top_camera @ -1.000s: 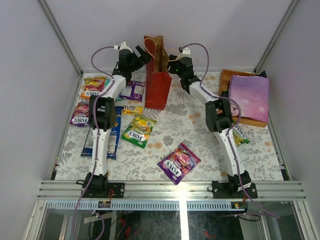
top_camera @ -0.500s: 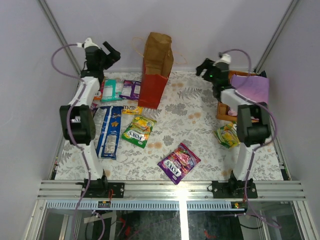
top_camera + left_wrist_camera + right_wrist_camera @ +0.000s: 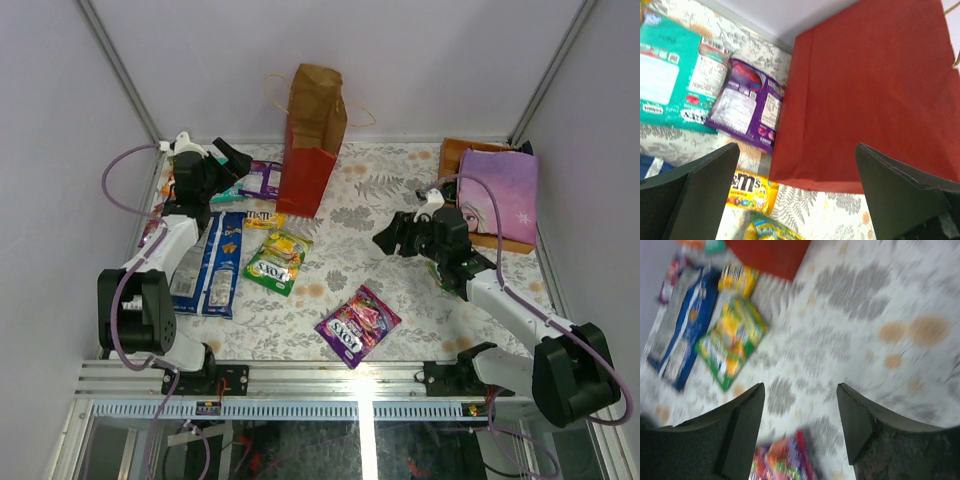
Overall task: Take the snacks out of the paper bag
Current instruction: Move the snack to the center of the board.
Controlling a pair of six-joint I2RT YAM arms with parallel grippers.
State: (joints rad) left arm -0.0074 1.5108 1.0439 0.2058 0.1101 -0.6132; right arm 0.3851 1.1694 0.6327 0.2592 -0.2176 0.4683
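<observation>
The paper bag (image 3: 312, 140) stands upright at the back centre, brown above and red below, its red wall (image 3: 875, 100) filling the upper right of the left wrist view. Snacks lie on the table: a purple FOX'S bag (image 3: 358, 325), a green FOX'S bag (image 3: 280, 258), a yellow M&M's pack (image 3: 263, 220), long blue packs (image 3: 215, 265) and a purple pack (image 3: 262, 178). My left gripper (image 3: 235, 160) hangs open and empty left of the bag, over the teal pack (image 3: 675, 80). My right gripper (image 3: 385, 240) is open and empty low over mid-table, just beyond the purple FOX'S bag (image 3: 782, 460).
A lilac snowflake bag (image 3: 497, 195) lies on a wooden tray (image 3: 450, 155) at the back right. A green-yellow packet (image 3: 455, 275) sits partly under the right arm. Metal frame posts and grey walls close in the table on three sides.
Both grippers have left the bag's mouth. The left arm swung out left and rose a little. The right arm swung out right, then came toward the front, over mid-table. The bag stands alone.
</observation>
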